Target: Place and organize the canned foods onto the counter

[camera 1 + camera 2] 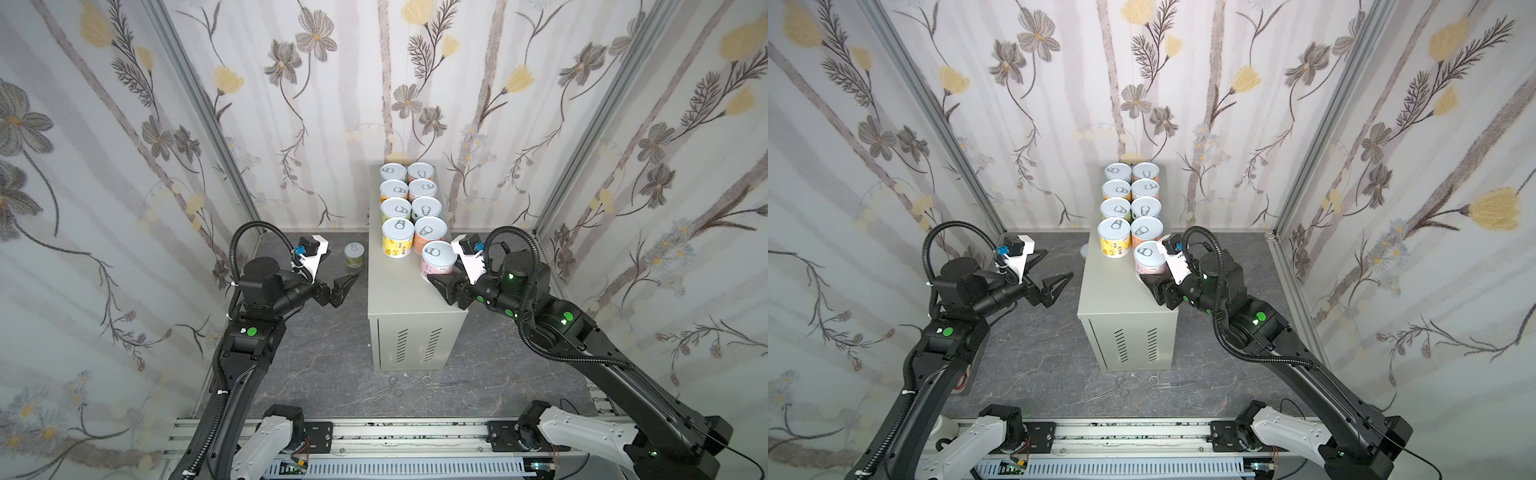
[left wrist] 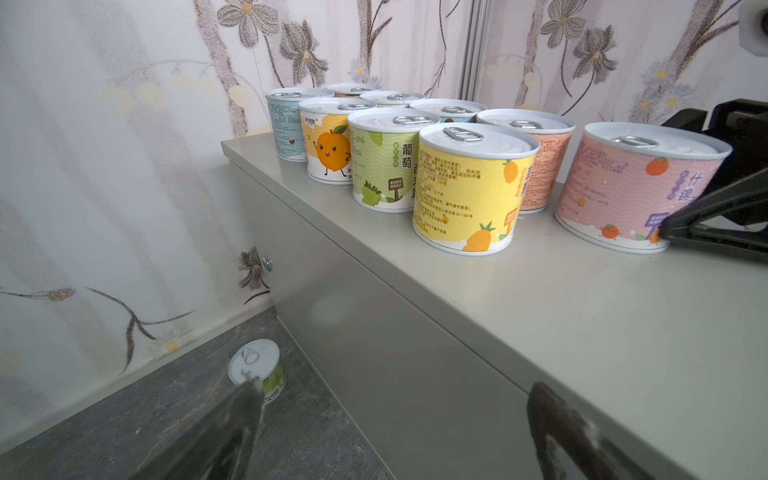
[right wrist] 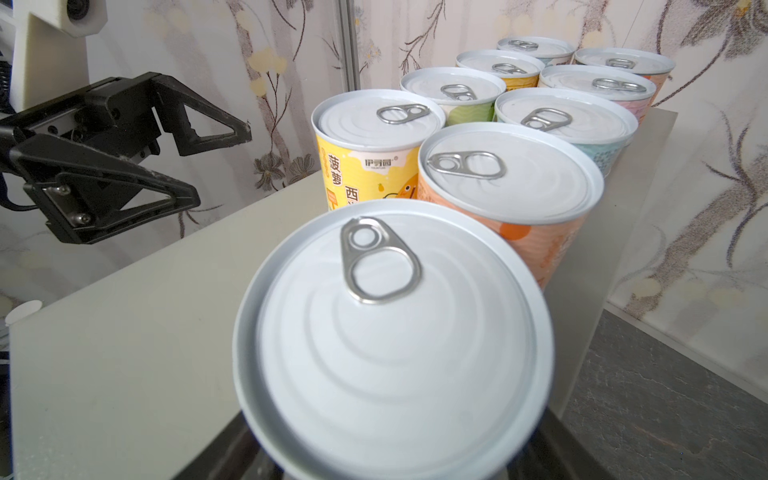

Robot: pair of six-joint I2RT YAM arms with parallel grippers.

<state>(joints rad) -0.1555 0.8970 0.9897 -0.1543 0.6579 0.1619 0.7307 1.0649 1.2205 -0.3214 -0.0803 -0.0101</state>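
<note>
The counter [image 1: 399, 299] [image 1: 1113, 299] is a tall light-grey cabinet holding several canned foods in two rows against the back wall, with a yellow can [image 1: 397, 239] [image 2: 469, 187] at the front of the left row. A pink can [image 1: 438, 257] [image 1: 1149, 259] [image 2: 636, 183] [image 3: 395, 332] stands on the counter top in front of the right row. My right gripper [image 1: 441, 274] [image 3: 395, 449] is shut on the pink can, a finger on each side. A green can [image 1: 354, 254] [image 2: 257, 370] stands on the floor left of the counter. My left gripper [image 1: 344, 263] [image 1: 1060, 262] [image 2: 397, 388] hangs open and empty beside the counter.
Two pairs of metal scissors [image 1: 390, 388] [image 1: 432, 384] lie on the dark marbled floor [image 1: 324, 365] in front of the counter. Wallpapered walls close in the back and both sides. The arms' mounting rail [image 1: 395, 432] runs along the front.
</note>
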